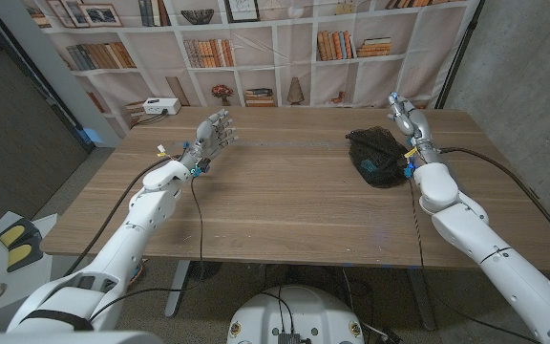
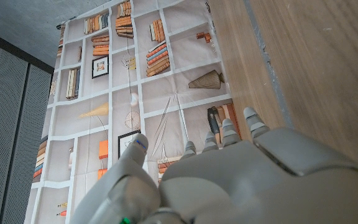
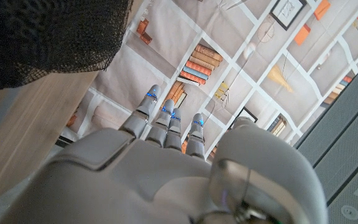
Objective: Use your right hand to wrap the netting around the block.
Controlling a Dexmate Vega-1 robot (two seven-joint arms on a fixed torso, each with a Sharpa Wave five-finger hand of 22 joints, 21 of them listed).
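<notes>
Right hand raised over the far right part of the wooden counter, fingers apart and reaching toward the back wall, holding nothing. Just beside this hand, toward the counter's middle: black netting heaped in a dark mound, resting on the counter, apart from the fingers; dark mesh edge also at the margin of the right wrist view. Teal block visible within the mound; covered by the mesh. Black cable trailing from the right wrist across the counter's right side.

Left hand well apart from the netting, lifted over the far left part of the counter, fingers spread and slightly curled, holding nothing. Beyond the left hand, near the far left corner: small white box. Behind the counter, past both hands: backdrop printed with bookshelves.
</notes>
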